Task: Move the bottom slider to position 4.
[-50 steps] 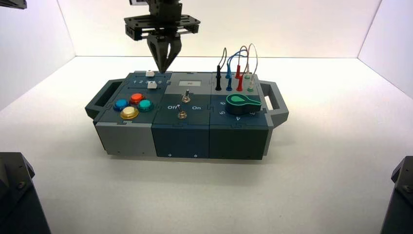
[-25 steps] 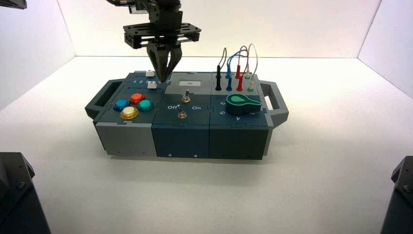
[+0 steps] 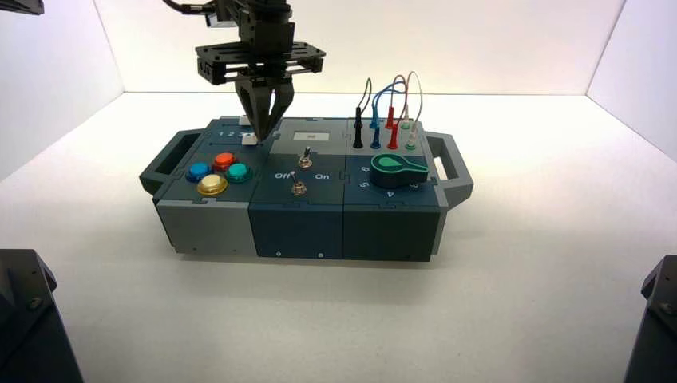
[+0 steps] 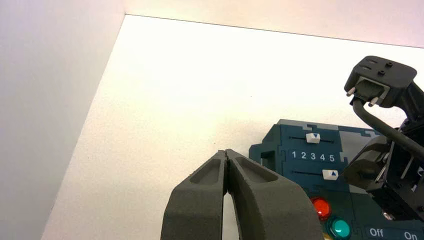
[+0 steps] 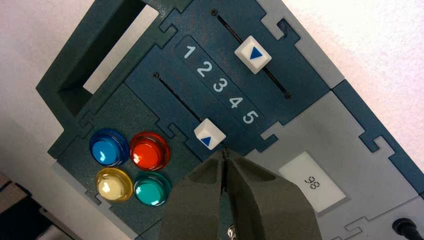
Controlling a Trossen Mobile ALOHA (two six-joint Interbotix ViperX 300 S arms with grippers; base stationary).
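The bottom slider's white knob (image 5: pixel 210 134) with a blue triangle sits beside the 4 and 5 marks; it also shows in the high view (image 3: pixel 251 139) and the left wrist view (image 4: pixel 330 174). My right gripper (image 5: pixel 225 150) is shut, its tips right at the knob's side toward the 5 end; in the high view (image 3: pixel 262 132) it points down onto the box's back left. The top slider's knob (image 5: pixel 252 54) lies by the 3. My left gripper (image 4: pixel 227 151) is shut and empty, off to the box's left above the table.
The dark box (image 3: pixel 303 215) stands mid-table with handles at both ends. Blue, red, yellow and teal buttons (image 5: pixel 129 167) lie near the sliders. A small display (image 5: pixel 313 182), two toggle switches (image 3: pixel 300 171), a green knob (image 3: pixel 397 168) and plugged wires (image 3: pixel 387 112) lie further right.
My right gripper has come down and slightly left, from above the box to the bottom slider's knob. The knob has not visibly moved.
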